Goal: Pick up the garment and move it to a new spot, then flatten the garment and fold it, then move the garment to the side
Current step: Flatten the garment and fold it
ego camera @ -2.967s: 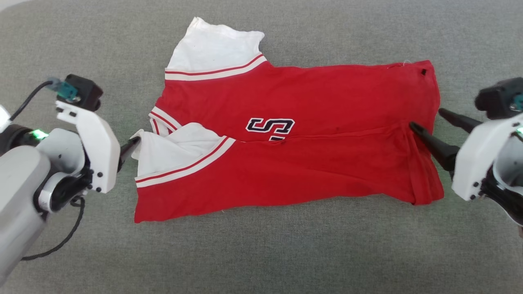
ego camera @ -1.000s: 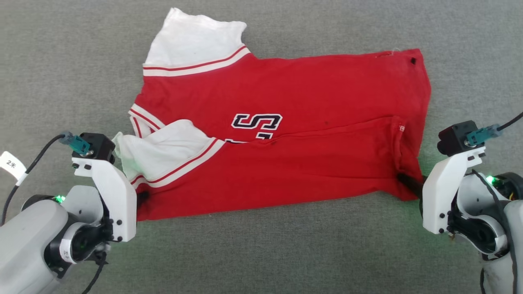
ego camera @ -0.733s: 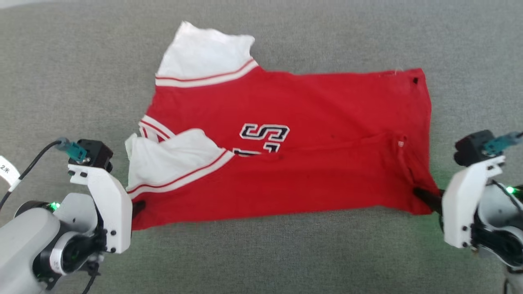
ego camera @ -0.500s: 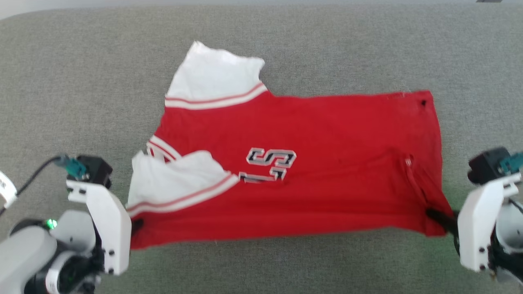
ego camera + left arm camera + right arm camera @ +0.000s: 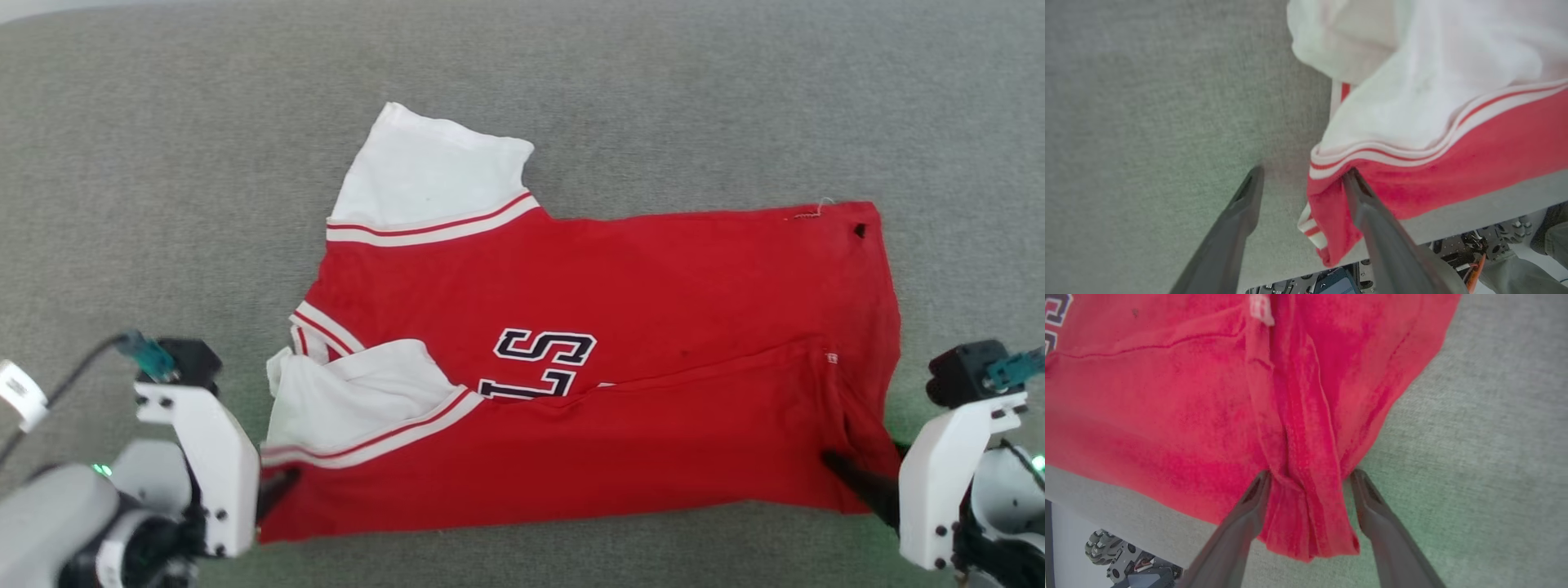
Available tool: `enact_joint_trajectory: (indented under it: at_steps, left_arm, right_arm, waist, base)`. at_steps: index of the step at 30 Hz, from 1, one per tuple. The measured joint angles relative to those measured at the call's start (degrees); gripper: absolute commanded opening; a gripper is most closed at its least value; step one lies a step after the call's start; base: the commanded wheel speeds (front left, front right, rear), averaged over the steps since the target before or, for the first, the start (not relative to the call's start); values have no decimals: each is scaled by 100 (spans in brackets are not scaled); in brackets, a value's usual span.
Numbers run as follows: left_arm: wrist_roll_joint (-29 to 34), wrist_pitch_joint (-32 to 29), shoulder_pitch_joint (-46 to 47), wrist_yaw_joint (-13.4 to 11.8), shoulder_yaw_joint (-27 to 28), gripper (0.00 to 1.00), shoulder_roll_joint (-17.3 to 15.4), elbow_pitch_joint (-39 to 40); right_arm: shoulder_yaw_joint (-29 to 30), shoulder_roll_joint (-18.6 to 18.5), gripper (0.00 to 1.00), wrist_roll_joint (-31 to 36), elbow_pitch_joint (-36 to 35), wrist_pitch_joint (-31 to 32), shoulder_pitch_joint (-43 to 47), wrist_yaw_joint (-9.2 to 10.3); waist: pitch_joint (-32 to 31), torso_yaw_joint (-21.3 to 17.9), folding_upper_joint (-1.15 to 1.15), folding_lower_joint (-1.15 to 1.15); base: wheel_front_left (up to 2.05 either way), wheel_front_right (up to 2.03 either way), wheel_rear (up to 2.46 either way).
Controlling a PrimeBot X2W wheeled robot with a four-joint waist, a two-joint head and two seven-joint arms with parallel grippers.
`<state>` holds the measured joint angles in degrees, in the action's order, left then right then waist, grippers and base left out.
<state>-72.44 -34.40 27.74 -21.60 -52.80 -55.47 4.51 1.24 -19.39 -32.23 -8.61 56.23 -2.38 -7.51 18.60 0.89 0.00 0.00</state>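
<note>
**Garment flat on the bench, both jaws wide**

A grey cloth-covered bench (image 5: 163, 163) extends past the garment (image 5: 653, 310) on every side. The garment lies flat on it, white sleeves to the left and hem to the right, its near half folded up over the lettering. At its near-left corner the left jaws stand wide, one finger (image 5: 1378, 232) touching the cloth. At its near-right corner the right jaws stand wide, with a bunched fold lying loose between them.
</note>
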Motion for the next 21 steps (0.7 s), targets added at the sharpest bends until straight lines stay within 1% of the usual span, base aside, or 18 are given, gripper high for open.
enact_joint_trajectory:
  at_steps: [3,8,11,12,15,17,21]
  left_arm:
    - [54,-74,174,0,89,100,-167,78]
    - [291,-229,655,-2,283,100,-598,398]
    - [541,-301,1065,175,385,100,-714,434]
    - [660,-339,1346,303,434,100,-708,296]
    - [869,-497,1700,567,441,100,-699,-15]
    - [922,-513,1959,743,492,100,-632,-283]
    - [1125,-517,2432,1095,555,100,-538,-924]
  right_arm:
    - [35,24,100,0,-78,-135,-56,0]
    - [236,231,100,-41,-503,-557,-113,1]
    - [265,335,100,46,-800,-947,-206,1]
    - [252,427,100,172,-946,-1288,-283,1]
    - [178,616,100,356,-1060,-1922,-454,1]
    - [68,679,100,536,-1120,-2383,-567,1]
    - [97,1042,100,956,-1090,-3522,-872,1]
  waist:
    - [23,-88,0,0]
    - [47,-306,0,0]
    - [65,-480,0,0]
    - [85,-621,0,0]
    - [128,-862,0,0]
    - [167,-1040,0,0]
    - [261,-1411,0,0]
  base:
    - [0,0,0]
    - [0,0,0]
    - [0,0,0]
    - [0,0,0]
    - [0,0,0]
    - [0,0,0]
    - [0,0,0]
